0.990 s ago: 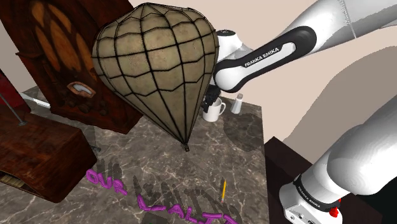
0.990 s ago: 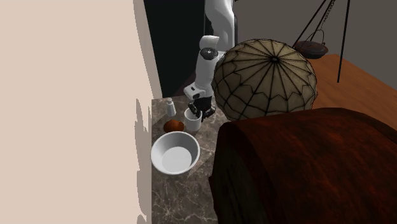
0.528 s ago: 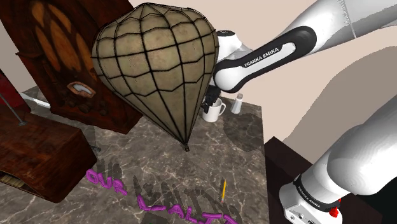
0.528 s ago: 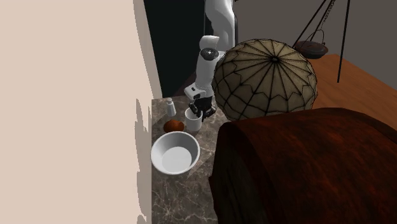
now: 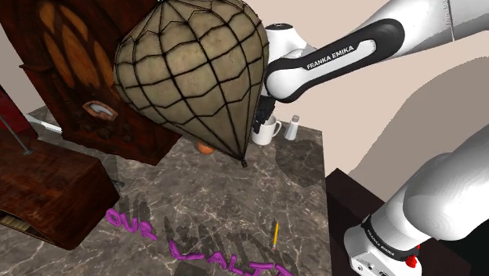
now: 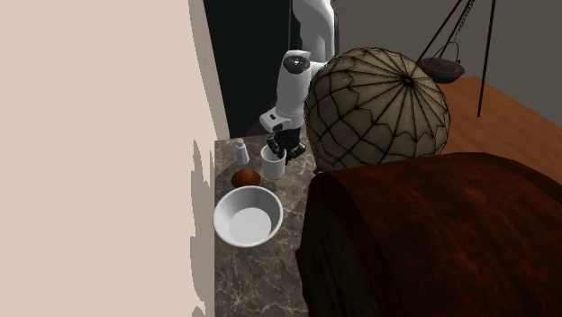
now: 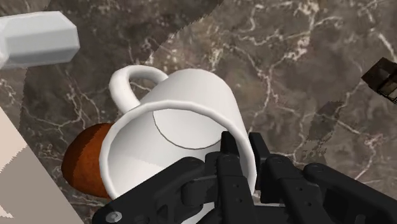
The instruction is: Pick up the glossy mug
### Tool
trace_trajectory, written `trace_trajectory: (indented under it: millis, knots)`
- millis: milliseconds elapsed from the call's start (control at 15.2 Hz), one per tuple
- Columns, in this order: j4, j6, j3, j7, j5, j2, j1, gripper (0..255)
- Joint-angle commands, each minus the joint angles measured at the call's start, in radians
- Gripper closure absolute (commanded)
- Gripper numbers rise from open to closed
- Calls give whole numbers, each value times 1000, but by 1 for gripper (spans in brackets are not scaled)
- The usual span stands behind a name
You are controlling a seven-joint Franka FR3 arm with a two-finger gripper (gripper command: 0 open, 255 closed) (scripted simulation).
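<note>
White and glossy, the mug hangs tilted in the gripper, with one black finger inside its rim and the other outside, pinching the wall opposite the looped handle. Its inside is as plain white as its outside, and I cannot tell whether its base clears the dark veined marble counter. It sits at the far corner of the counter in the shoulder view. A white shaker is just beside it toward the counter's edge, and a round brown thing is close on its handle side. In the second exterior view a white bowl lies beyond the brown thing, along the edge that meets the beige wall. A large ribbed shade crowds the gripper on its other side, very near the arm. Bare marble opens toward the stand, where a yellow pencil lies well apart from the mug.
</note>
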Motion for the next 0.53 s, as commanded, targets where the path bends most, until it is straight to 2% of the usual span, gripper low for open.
trace_trajectory:
  millis: [0,330,462]
  knots:
    - [21,-29,2,-7,12,-21,5,255]
    - [58,-98,-8,-18,23,-55,14,255]
    - [59,-100,-9,-18,23,-55,15,255]
